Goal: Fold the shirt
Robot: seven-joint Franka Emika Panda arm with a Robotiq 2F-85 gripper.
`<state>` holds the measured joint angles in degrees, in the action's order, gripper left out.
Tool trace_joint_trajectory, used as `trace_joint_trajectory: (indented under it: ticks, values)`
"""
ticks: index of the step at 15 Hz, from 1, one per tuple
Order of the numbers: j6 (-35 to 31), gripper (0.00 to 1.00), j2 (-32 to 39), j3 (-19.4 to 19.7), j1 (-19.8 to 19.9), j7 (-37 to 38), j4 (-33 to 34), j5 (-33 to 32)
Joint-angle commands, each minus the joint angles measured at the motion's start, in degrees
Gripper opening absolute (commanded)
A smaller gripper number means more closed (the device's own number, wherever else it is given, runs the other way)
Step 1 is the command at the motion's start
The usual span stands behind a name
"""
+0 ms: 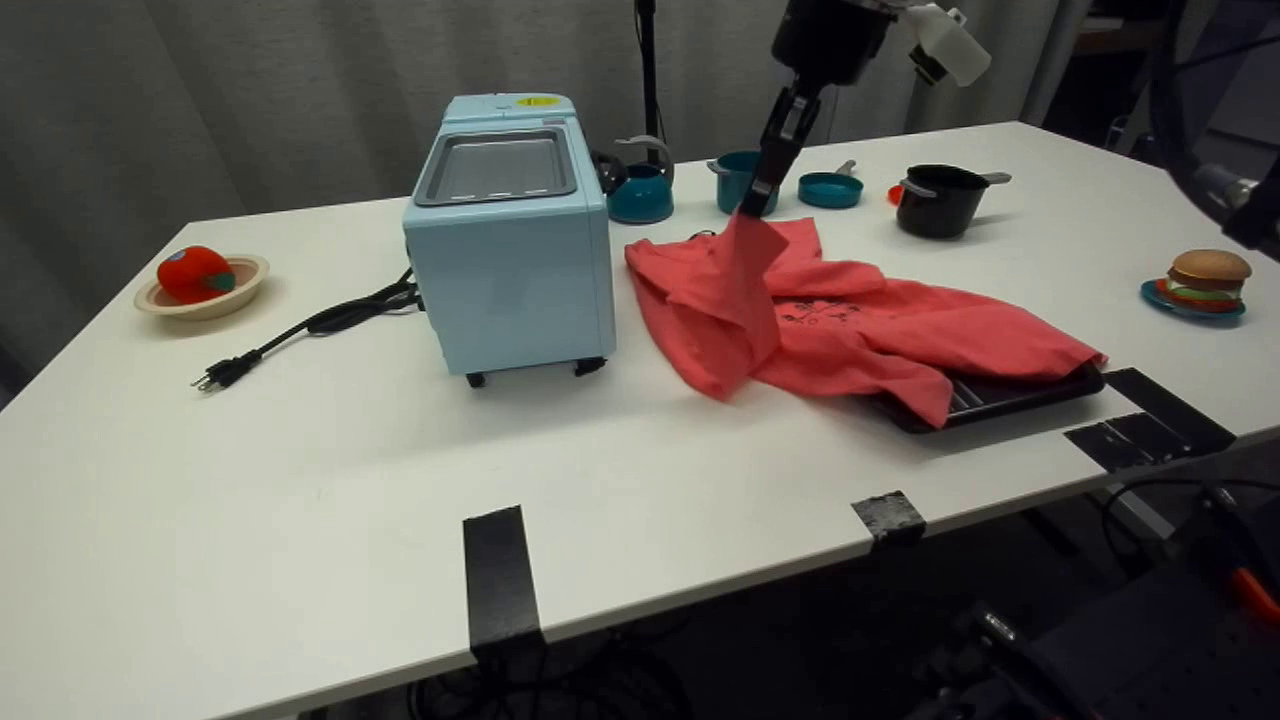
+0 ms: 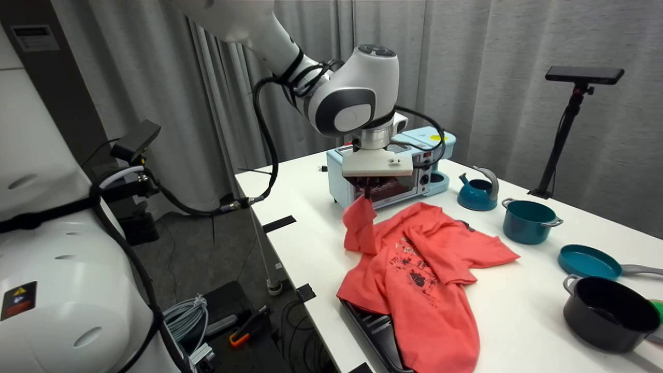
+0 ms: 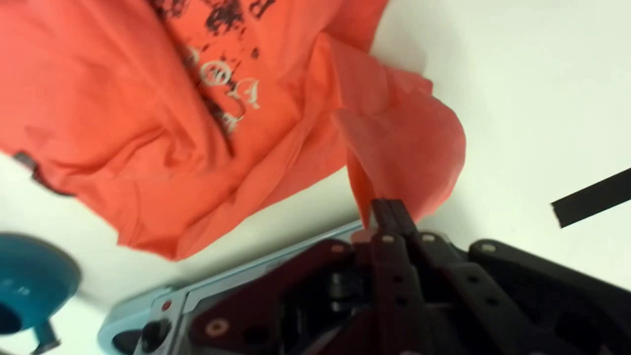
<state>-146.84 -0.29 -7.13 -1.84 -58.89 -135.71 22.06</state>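
Note:
The red-coral shirt (image 1: 850,330) lies wrinkled on the white table, with a dark print facing up. It also shows in an exterior view (image 2: 435,316) and in the wrist view (image 3: 291,79). My gripper (image 1: 757,203) is shut on one edge of the shirt and holds that part raised above the table. The gripper also shows in an exterior view (image 2: 368,195). In the wrist view the fingertips (image 3: 392,207) are together with cloth hanging from them. The rest of the shirt stays down, and part of it lies over a black tray (image 1: 1010,398).
The light-blue appliance (image 1: 520,290) stands close beside the raised cloth. A teal kettle (image 2: 476,196), teal pot (image 2: 528,220), teal pan (image 2: 588,260) and black pot (image 2: 611,311) stand near the shirt. A toy burger (image 1: 1205,280) and a bowl (image 1: 205,308) with a tomato are farther off.

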Motion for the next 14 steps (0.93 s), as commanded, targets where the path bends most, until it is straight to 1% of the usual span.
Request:
trace_joint_trajectory:
  ticks: [1,4,5,8,14]
  values:
    - [-8.72,0.00,-0.31,1.23,-0.97,-5.85,1.82,3.06]
    - [-14.32,0.00,0.46,1.74,-0.69,-7.97,3.98,4.29]
    - [-15.78,0.00,0.63,1.17,0.49,-8.90,4.62,4.88]
    - [-18.85,0.00,1.28,2.24,1.53,-8.88,6.91,5.25]
    - [-19.88,0.00,3.33,6.60,4.93,-6.51,10.98,4.12]
